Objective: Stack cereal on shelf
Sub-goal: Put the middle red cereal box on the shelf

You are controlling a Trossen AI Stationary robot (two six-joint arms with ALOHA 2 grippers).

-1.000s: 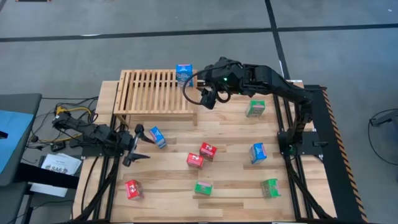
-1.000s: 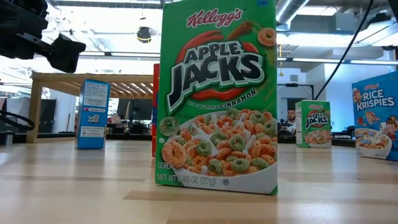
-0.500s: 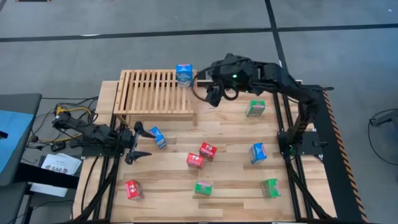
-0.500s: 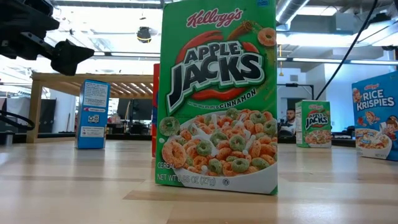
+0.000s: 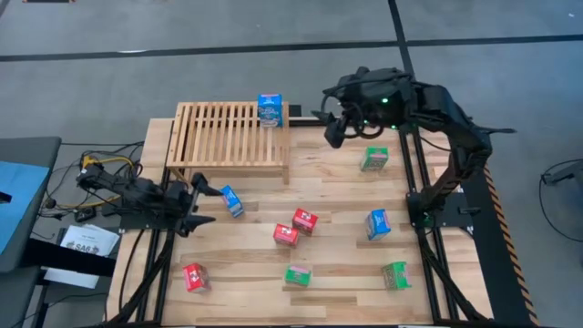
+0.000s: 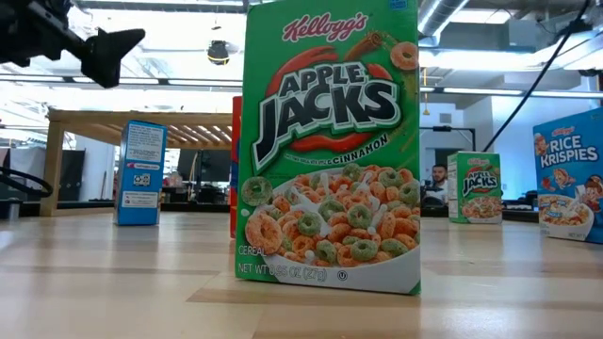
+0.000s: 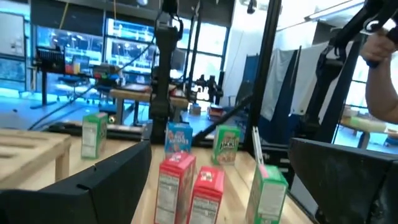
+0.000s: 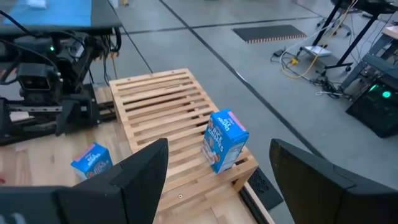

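Observation:
The shelf (image 5: 228, 137) stands at the table's far left. One blue cereal box (image 5: 271, 109) stands upright on its bottom at the shelf's far right corner (image 8: 224, 140). My right gripper (image 5: 335, 129) hangs open in the air to the right of that box, holding nothing. My left gripper (image 5: 195, 202) is open at the table's left edge, tipped slightly up, just left of a blue box (image 5: 231, 200) on the planks. Red boxes (image 5: 304, 220) (image 5: 286, 235) (image 5: 194, 277), green ones (image 5: 373, 159) (image 5: 298, 274) (image 5: 396, 274) and a blue one (image 5: 378, 223) are spread over the table.
In the low view a green box (image 6: 330, 151) stands close to the camera and hides much of the table's middle. Cables and a paper sheet (image 5: 89, 244) lie off the table's left edge. Bare planks (image 5: 328, 187) show between the shelf and the boxes.
My right gripper has drawn back from the blue box on the shelf, going toward the table's right edge and upward, still open; the box stays upright on the shelf. My left gripper has tipped its fingers upward and risen a little.

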